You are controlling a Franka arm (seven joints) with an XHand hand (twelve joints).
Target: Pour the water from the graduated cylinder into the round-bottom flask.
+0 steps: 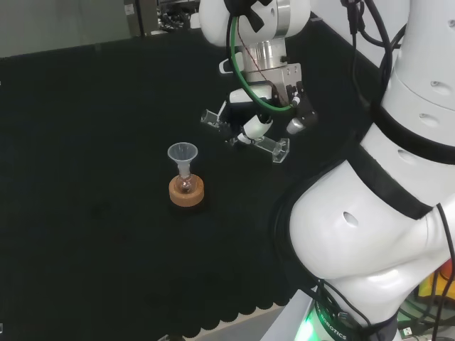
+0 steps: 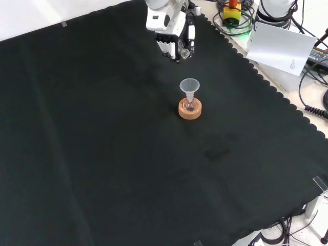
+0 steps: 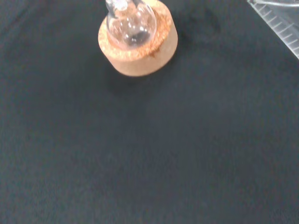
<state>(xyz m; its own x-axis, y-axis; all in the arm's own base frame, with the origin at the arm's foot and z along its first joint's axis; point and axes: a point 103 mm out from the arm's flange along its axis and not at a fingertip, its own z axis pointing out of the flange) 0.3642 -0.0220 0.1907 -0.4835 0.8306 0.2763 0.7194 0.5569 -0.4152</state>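
Above the cloth, robot hand (image 1: 274, 106) curled round tilted graduated cylinder (image 1: 245, 135), contents unclear, funnelled round-bottom flask (image 1: 185, 183) apart.

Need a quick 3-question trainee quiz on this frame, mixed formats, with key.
1. True or false: the graduated cylinder stands upright on the cloth.
2. What sits in the neck of the round-bottom flask? A) a stopper B) a funnel C) a thermometer
3. Fill in: the flask rests on a ____ ring.

Key:
1. False. The robot hand holds it above the cloth, tilted close to horizontal.
2. B, the clear funnel.
3. Cork, the cork ring under the flask.
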